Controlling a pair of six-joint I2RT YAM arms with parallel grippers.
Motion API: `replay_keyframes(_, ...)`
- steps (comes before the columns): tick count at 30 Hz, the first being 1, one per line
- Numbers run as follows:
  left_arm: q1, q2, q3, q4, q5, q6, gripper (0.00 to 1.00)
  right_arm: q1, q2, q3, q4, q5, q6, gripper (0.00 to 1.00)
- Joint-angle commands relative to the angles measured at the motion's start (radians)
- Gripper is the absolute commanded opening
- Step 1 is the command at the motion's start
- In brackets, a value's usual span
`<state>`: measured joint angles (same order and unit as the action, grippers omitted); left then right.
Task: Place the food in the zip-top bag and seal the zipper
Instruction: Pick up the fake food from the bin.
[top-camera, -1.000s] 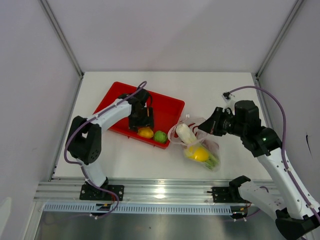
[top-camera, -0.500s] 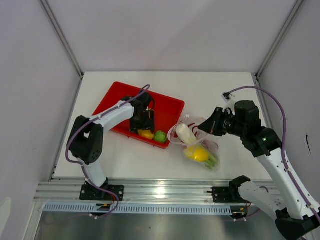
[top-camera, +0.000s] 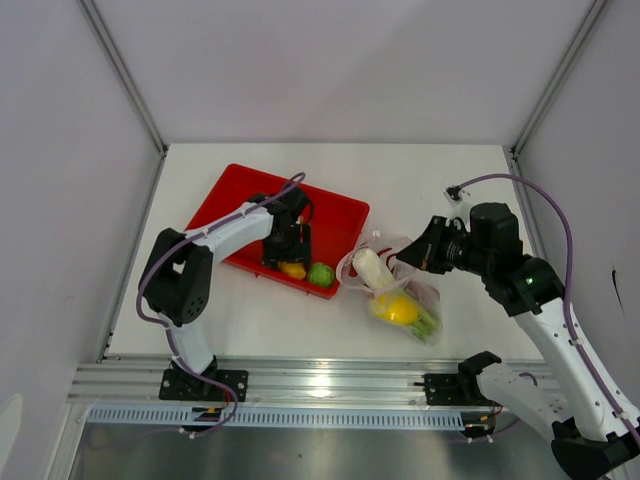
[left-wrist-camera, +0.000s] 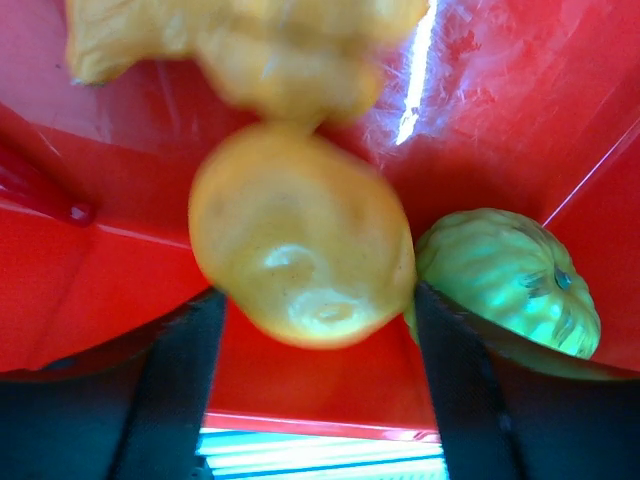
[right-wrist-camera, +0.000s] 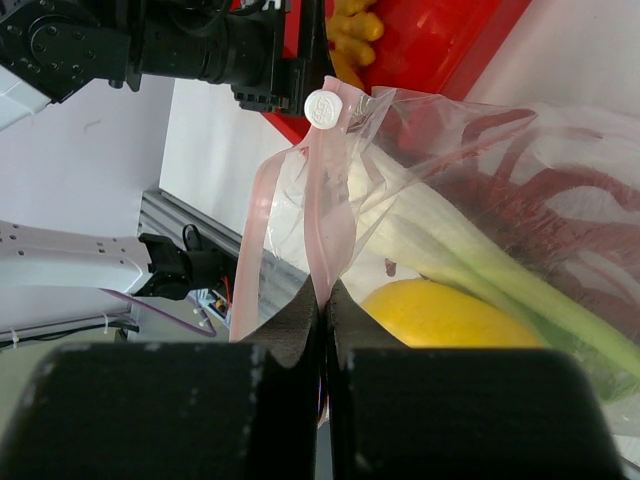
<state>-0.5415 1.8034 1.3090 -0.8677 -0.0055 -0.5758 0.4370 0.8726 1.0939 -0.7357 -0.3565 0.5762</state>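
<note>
Left gripper (left-wrist-camera: 320, 293): jaws wide apart, straddling yellow fruit (left-wrist-camera: 300, 250) in tray (left-wrist-camera: 90, 290) (green fruit (left-wrist-camera: 510, 275) just right). Right gripper (right-wrist-camera: 325, 300): jaws clamped on zipper (right-wrist-camera: 325, 230); bag (right-wrist-camera: 480, 160) on tabletop (top-camera: 450, 180), right of tray.

Red tray (left-wrist-camera: 560, 100): glossy moulded plastic, showed white glare streak and fine scuffs.
Yellow oval fruit (left-wrist-camera: 300, 250): smooth skin, dull sheen, looked plastic.
Green round fruit (left-wrist-camera: 505, 275): ribbed, shiny.
Zip-top bag (right-wrist-camera: 470, 120): clear thin plastic film, crinkled, reflective.
Zipper (right-wrist-camera: 325, 230): translucent pinkish plastic strip, smooth.
Leek stalk (right-wrist-camera: 440, 250) inside bag looked smooth, matt.
Right gripper fingers (right-wrist-camera: 270, 350): black, matt.
Table (top-camera: 420, 180): white, matt.
Front rail (top-camera: 320, 380): brushed metal.
</note>
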Motion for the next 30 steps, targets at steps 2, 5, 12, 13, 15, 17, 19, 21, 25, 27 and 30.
replay_keyframes(2, -0.015, 0.011, -0.003, 0.009, -0.002, -0.004, 0.71, 0.005, -0.026, 0.006, 0.055, -0.01, -0.001, 0.0)
replay_keyframes(5, -0.015, 0.001, -0.022, 0.025, -0.002, -0.009, 0.58, 0.005, -0.029, 0.006, 0.056, -0.009, 0.001, 0.0)
replay_keyframes(12, -0.015, -0.045, -0.037, 0.038, 0.021, -0.009, 0.36, 0.005, -0.021, 0.003, 0.067, -0.013, 0.007, 0.0)
replay_keyframes(13, -0.017, -0.045, -0.034, 0.036, 0.021, -0.009, 0.36, 0.003, -0.021, 0.003, 0.071, -0.015, 0.01, 0.0)
replay_keyframes(15, -0.015, -0.039, -0.019, 0.032, 0.012, -0.009, 0.45, 0.005, -0.018, 0.003, 0.075, -0.019, 0.011, 0.0)
replay_keyframes(17, -0.014, -0.029, 0.001, 0.022, 0.01, -0.015, 0.66, 0.003, -0.018, 0.004, 0.075, -0.018, 0.011, 0.0)
replay_keyframes(19, -0.014, -0.003, 0.042, 0.003, 0.01, -0.015, 0.7, 0.005, -0.02, 0.004, 0.07, -0.015, 0.01, 0.0)
replay_keyframes(21, -0.011, 0.017, 0.08, -0.011, 0.01, -0.016, 0.78, 0.003, -0.021, 0.004, 0.068, -0.015, 0.011, 0.0)
replay_keyframes(25, -0.005, 0.057, 0.137, -0.019, -0.017, -0.018, 0.82, 0.005, -0.027, 0.006, 0.061, -0.009, 0.01, 0.0)
replay_keyframes(27, 0.002, 0.077, 0.147, -0.014, -0.013, -0.021, 0.82, 0.003, -0.027, 0.006, 0.055, -0.006, 0.005, 0.0)
replay_keyframes(30, 0.003, 0.096, 0.16, -0.016, -0.007, -0.018, 0.81, 0.005, -0.027, 0.003, 0.053, -0.004, 0.004, 0.0)
